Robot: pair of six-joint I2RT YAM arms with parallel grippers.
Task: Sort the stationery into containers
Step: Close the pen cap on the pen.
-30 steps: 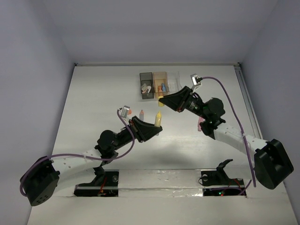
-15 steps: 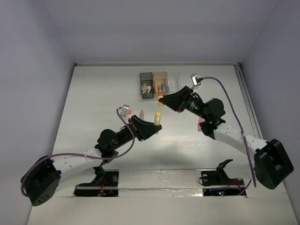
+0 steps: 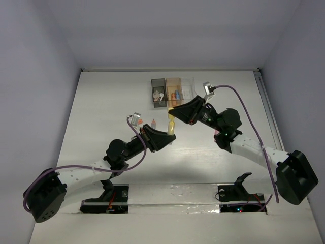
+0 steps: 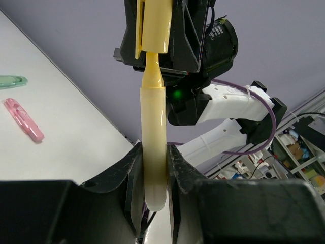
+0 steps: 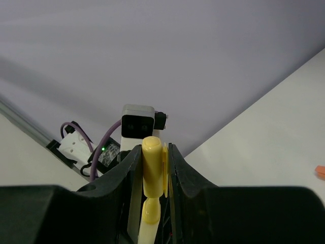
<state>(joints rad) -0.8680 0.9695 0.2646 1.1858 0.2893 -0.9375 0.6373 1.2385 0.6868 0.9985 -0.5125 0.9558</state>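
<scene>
Top view: yellow marker [image 3: 171, 126] is hanging above the table between both arms, long axis running near-to-far, roughly in line with the containers [image 3: 174, 90]. Left gripper [image 3: 170, 136] is clamping its near end and right gripper [image 3: 172, 108] its far end. An orange marker [image 3: 153, 122] is lying just left of it. The right arm is sitting nearer the bins, with the orange bin just beyond its fingers. Left wrist view: left fingers [image 4: 129, 168] are closing on the marker's barrel, which is pointing up the picture, across them. The cap [image 4: 155, 25] is sitting in the right gripper's jaws, and a narrow neck is showing between cap and barrel, so the cap is not fully seated. A mint green marker [image 4: 11, 80] and a pink marker [image 4: 23, 119] are lying on the table, well apart from this. Right wrist view: right fingers [image 5: 180, 173] are gripping the cap, with the barrel running down out of frame. Judging the next move: it is pressing the cap on along that shared axis, since any push or pull has to go straight along the barrel.
</scene>
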